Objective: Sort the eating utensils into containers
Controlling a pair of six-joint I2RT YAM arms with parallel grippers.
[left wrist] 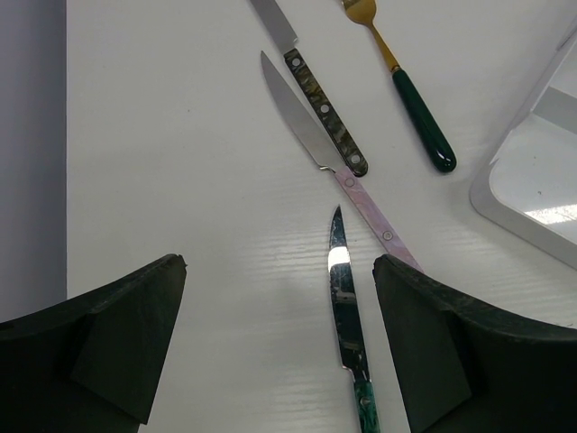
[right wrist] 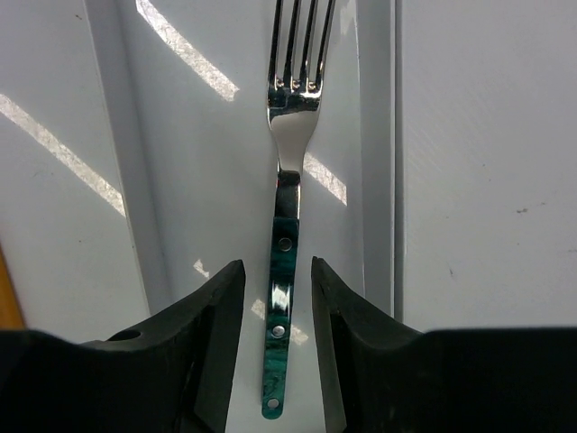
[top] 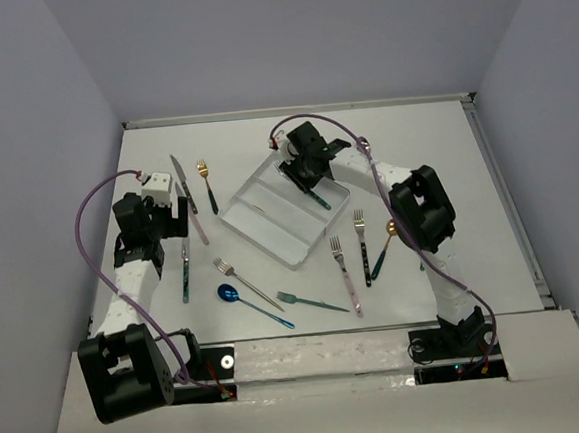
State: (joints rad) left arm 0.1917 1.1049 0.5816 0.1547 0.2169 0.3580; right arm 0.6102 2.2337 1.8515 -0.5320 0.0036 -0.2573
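The white three-compartment tray lies mid-table. My right gripper hangs over its right compartment, open. In the right wrist view its fingers stand either side of a teal-handled fork lying flat in that compartment, with a gap on both sides. My left gripper is wide open over the left group of utensils. Between its fingers lies a teal-handled knife, close to the right finger and untouched. Beyond that are a pink-handled knife, a dark-handled knife and a gold fork with a green handle.
In front of the tray lie a silver fork, a blue spoon and a teal fork. To its right are a pink-handled fork, a dark-handled fork and a gold spoon. The tray corner shows beside the left gripper.
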